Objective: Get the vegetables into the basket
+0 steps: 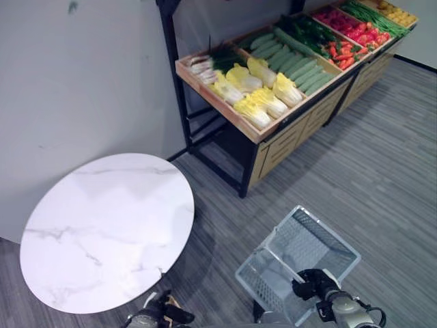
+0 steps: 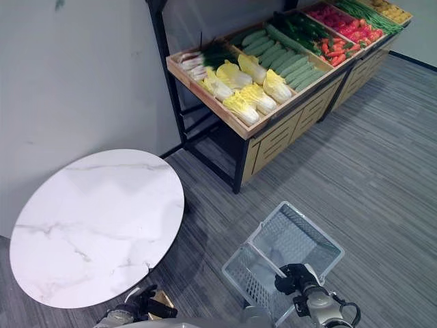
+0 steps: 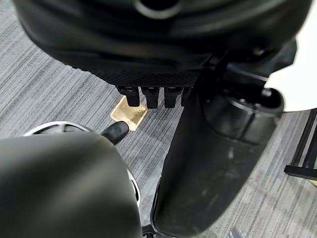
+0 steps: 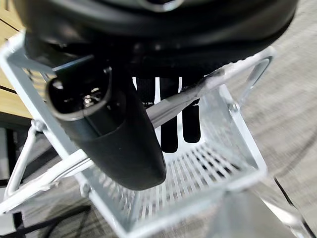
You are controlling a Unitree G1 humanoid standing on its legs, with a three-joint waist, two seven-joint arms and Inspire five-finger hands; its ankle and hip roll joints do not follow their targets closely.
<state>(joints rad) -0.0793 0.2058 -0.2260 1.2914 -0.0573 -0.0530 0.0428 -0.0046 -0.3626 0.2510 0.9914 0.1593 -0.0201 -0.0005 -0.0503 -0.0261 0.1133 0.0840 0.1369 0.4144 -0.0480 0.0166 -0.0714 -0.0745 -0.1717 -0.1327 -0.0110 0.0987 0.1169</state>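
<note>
Grey striped carpet [image 1: 355, 171] covers the floor between a round marble table [image 1: 102, 232] on the robot's left and a wooden produce stand [image 1: 287, 130] against the wall ahead. Its sloped bins hold the vegetables: pale yellow cabbages [image 1: 256, 92] nearest, green cucumbers [image 1: 293, 61] beside them, red peppers and carrots [image 1: 348, 41] farther along. None are in the basket yet.

The right hand [image 2: 297, 279] carries the light grey plastic basket [image 1: 300, 256] low at the robot's right side; in the right wrist view its fingers [image 4: 176, 126] curl under the metal handle [image 4: 183, 101], a firm hooked grip. The basket is empty and hangs well short of the stand. The left hand [image 1: 164, 314] rests low by the table's near edge, and its wrist view shows fingers [image 3: 148, 94] spread open over bare carpet, holding nothing.

The step in hand looks like the approach. To do it well, the robot should close on the near corner of the stand with the basket kept level and clear of the dark metal frame [image 1: 174, 75], then stop where the free left hand can reach the cabbages without leaning. Holding the basket mouth up and just beside the bin edge would keep each transfer short. A swinging basket is the main risk, so the walk should stay slow and even.
</note>
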